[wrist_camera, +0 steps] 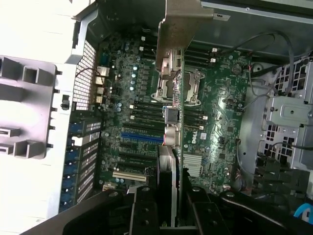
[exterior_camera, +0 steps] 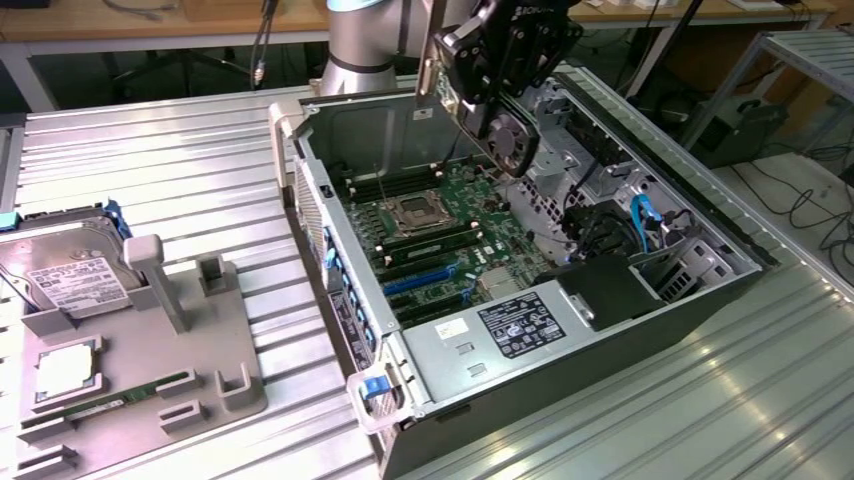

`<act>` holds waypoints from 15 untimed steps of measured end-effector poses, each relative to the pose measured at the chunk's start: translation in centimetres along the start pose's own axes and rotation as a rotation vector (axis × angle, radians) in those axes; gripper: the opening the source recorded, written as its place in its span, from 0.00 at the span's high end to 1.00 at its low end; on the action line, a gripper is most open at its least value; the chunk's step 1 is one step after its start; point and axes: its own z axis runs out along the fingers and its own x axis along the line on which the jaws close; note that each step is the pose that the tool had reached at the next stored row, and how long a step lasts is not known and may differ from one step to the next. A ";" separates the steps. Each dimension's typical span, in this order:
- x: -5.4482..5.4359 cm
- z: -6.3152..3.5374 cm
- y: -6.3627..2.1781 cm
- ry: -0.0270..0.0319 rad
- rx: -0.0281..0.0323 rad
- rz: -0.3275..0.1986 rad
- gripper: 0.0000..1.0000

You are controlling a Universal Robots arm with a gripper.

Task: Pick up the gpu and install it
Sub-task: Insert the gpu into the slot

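- gpu hangs above the biggest thing here, the computer case. The case lies on its side with the panel off, so its inside faces up to me.
- Motherboard lies flat on the case floor, which I judge is why I carry the card on edge: its connector edge has to point down at the board.
- Grey parts tray sits well apart from the case, toward the exterior view's left. It holds the hard drive and the memory stick, while the card's place is in my grip, over the case.
- My gripper is clamped on the card, one finger on each flat face. In the wrist view I see the card edge-on running away between my fingers.
- Fan side shows in the exterior view, facing the camera, with the card clear of the board and touching nothing below.
- Blue expansion slots lie beside the card's line, not under it, so I judge the card is not yet lined up.
- Silver end bracket sits at the card's far end.
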 end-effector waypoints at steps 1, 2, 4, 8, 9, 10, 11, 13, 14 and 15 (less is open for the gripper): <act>0.0 0.00 0.00 0.0002 -0.0001 -0.005 0.72; 0.0 0.00 0.00 0.0005 -0.0003 -0.013 0.72; 0.0 0.00 0.00 0.0011 -0.0010 -0.029 0.72; 0.0 0.00 0.00 0.0015 -0.0051 -0.052 0.72; 0.0 0.00 0.00 0.0016 -0.0062 -0.059 0.72; 0.0 0.00 0.00 0.0017 -0.0071 -0.064 0.72; 0.0 0.00 0.00 0.0018 -0.0078 -0.070 0.72; 0.0 0.00 0.00 0.0021 -0.0092 -0.079 0.72; 0.0 0.00 0.00 0.0021 -0.0102 -0.084 0.72; 0.0 0.00 0.00 0.0021 -0.0111 -0.089 0.72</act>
